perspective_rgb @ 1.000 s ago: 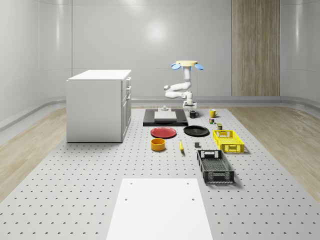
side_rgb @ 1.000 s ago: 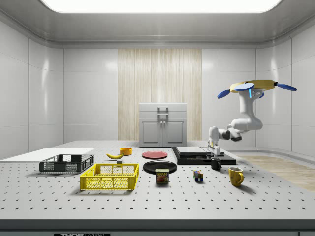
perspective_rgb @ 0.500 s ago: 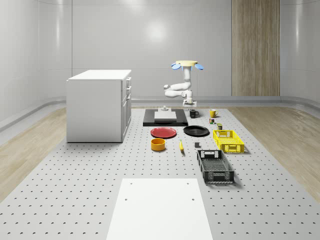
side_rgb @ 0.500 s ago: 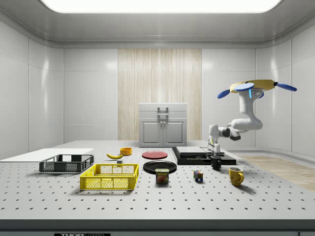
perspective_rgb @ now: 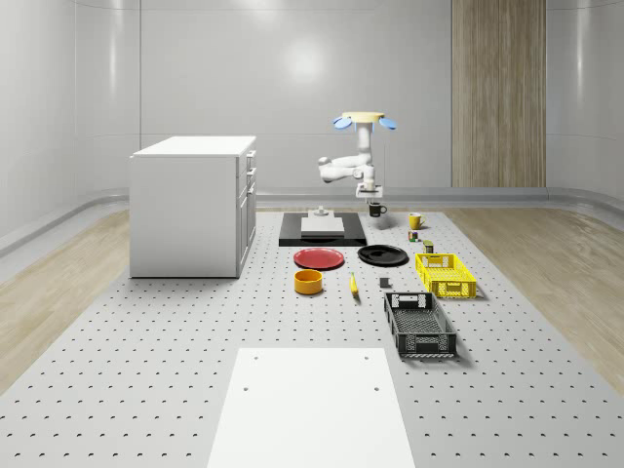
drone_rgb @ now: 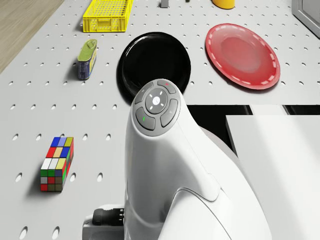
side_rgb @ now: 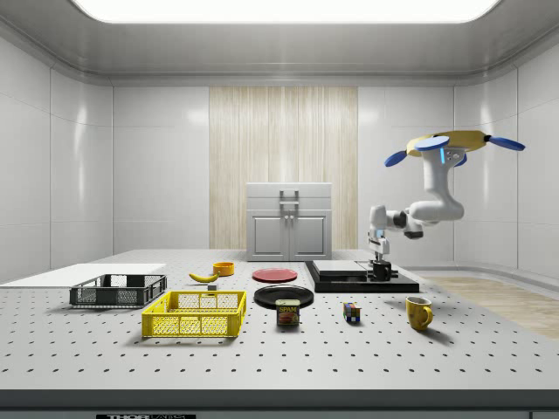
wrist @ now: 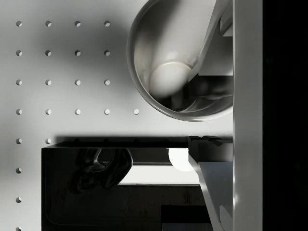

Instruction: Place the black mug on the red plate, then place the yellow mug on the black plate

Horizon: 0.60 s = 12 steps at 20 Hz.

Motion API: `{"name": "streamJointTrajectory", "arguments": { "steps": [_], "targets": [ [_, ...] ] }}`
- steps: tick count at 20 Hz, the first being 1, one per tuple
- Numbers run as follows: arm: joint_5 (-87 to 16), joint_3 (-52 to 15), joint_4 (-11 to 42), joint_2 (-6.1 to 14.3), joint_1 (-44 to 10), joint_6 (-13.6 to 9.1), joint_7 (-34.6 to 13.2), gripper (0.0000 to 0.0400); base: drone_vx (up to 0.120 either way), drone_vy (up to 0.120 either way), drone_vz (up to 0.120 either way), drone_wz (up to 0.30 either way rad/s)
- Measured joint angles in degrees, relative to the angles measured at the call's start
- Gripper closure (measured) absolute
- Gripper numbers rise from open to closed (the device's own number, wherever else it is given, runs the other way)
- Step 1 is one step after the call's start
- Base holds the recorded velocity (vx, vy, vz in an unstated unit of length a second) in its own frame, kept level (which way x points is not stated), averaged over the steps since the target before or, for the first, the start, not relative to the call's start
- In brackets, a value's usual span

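Now your gripper (side_rgb: 381,261), closed on the black mug (side_rgb: 381,271), has lifted it off the worktop (side_rgb: 349,349); the drone (side_rgb: 454,144) hovers higher at the far end.

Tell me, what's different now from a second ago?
The hand has lifted the black mug off the table; it now hangs in the air beside the black slab. The drone has risen a little. The yellow mug, both plates and the crates stayed put.

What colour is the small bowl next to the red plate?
Orange small bowl, clearest in the whole-scene view.
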<state>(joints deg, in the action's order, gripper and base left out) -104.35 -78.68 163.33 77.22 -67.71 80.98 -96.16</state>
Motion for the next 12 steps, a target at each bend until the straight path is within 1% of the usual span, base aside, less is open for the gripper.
{"name": "streamJointTrajectory", "arguments": {
  "steps": [5,6,9,10,12],
  "targets": [
    [1.00,-0.76,0.01,0.97,-0.30,0.72,-0.29,0.0290,0.120,-0.120,0.120,0.000],
    [1.14,-0.85,0.00,1.17,-0.34,0.89,-0.34,0.0290,0.120,-0.120,0.040,0.000],
    [1.50,-1.05,-0.02,1.77,-0.48,1.41,-0.46,0.0290,0.120,-0.120,0.000,0.000],
    [1.61,-1.11,-0.02,1.96,-0.52,1.58,-0.50,0.0290,0.120,-0.120,0.120,0.000],
    [1.81,-1.20,-0.04,2.35,-0.60,1.93,-0.58,0.0290,0.120,-0.120,0.020,0.000]
  ]
}}
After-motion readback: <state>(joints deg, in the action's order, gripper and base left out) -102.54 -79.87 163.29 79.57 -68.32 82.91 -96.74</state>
